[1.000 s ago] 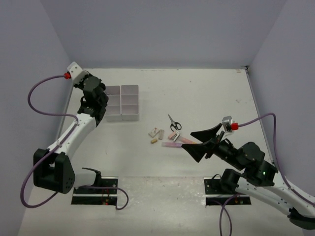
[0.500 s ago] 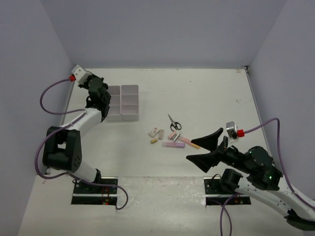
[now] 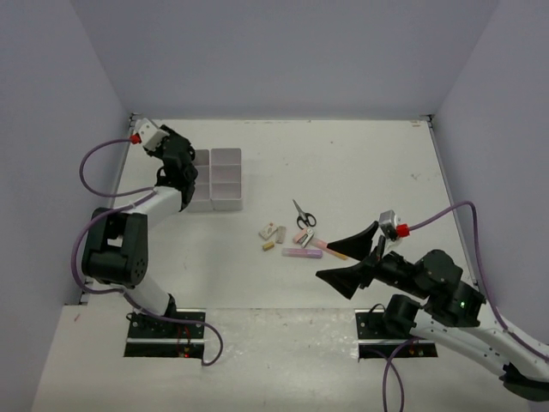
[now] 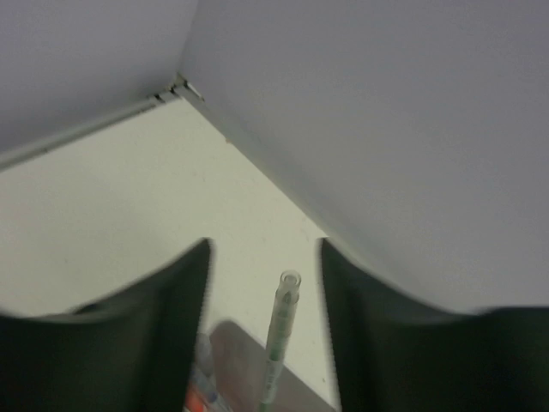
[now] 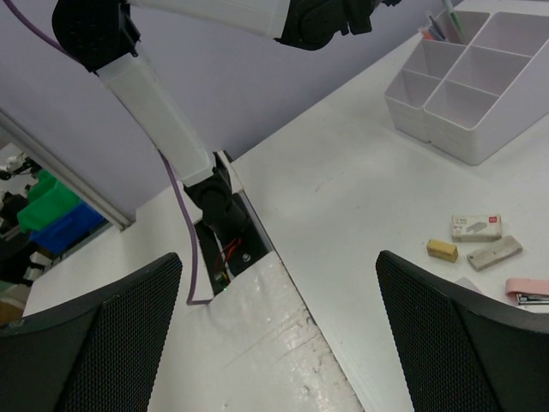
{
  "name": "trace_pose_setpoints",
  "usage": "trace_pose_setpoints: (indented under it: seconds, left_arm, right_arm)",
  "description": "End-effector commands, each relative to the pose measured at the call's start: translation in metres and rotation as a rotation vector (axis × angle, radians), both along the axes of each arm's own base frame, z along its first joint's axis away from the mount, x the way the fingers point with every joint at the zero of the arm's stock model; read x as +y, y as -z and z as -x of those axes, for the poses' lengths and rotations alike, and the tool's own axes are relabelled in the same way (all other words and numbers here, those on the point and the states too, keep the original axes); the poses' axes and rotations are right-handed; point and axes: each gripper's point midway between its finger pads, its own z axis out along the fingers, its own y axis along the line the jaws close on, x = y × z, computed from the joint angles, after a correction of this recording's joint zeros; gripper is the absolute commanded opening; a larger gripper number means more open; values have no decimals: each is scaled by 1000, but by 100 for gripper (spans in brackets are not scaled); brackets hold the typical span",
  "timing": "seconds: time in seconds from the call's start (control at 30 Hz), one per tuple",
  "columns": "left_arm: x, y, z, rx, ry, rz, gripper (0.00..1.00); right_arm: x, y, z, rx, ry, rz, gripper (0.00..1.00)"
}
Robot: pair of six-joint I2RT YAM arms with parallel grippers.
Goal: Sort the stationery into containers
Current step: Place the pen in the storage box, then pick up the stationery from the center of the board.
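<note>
The white tray [image 3: 227, 204] sat at the far left of the table [image 3: 360, 163]. It had six small boxes, two across and three deep. The left gripper [image 3: 187, 175] hung over the tray's left side. Its fingers [image 4: 171, 326] were apart. A green pen [image 4: 283, 330] stood up between them, but neither finger touched it. Low beside the pen was a red thing [image 4: 199, 396], too blurry to name. In the right wrist view, thin pens [image 5: 436, 27] stuck up out of one box at the tray's far edge, close under the left arm. I could not tell how many pens there were.

The rest of the stationery lay on the table, well apart from the tray. The scissors [image 3: 303, 215] lay farthest back. A white eraser [image 3: 273, 230] and a pink stapler [image 3: 300, 236] lay near them. The purple marker [image 3: 302, 253] and the pink-orange marker [image 3: 331, 249] lay just in front. The right gripper [image 3: 326, 257] was above the table beside the markers. Its fingers were spread wide and held nothing.
</note>
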Motion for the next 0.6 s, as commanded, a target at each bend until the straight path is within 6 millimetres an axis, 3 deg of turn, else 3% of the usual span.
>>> trace_pose_setpoints:
  seconds: [0.0, 0.17, 0.23, 0.27, 0.3, 0.33, 0.37, 0.4, 0.53, 0.57]
  left_arm:
    - [-13, -26, 8, -63, 76, 112, 72]
    - [-26, -49, 25, -102, 160, 161, 81]
    - [-26, -69, 38, -148, 167, 195, 88]
    - [-26, -69, 44, -121, 169, 198, 90]
    - [-29, -89, 50, -129, 194, 210, 94]
    - [-31, -84, 59, -48, 201, 225, 99]
    - [-35, -96, 63, -24, 218, 240, 100]
    - [-43, -104, 72, 16, 266, 252, 100]
    - [-88, -110, 115, 134, 592, 196, 100]
    - [-109, -106, 135, 152, 739, 182, 100]
  right_arm:
    - [8, 9, -9, -21, 12, 42, 99]
    - [21, 29, -25, 28, 54, 119, 99]
    - [26, 35, -31, 54, 66, 138, 99]
    - [28, 38, -34, 64, 79, 147, 99]
    - [29, 45, -42, 91, 119, 169, 99]
    - [29, 51, -51, 112, 163, 191, 99]
    - [29, 58, -59, 130, 205, 223, 99]
    - [30, 61, -65, 143, 229, 242, 99]
    - [35, 73, -79, 161, 272, 316, 99]
    - [36, 73, -83, 154, 283, 342, 99]
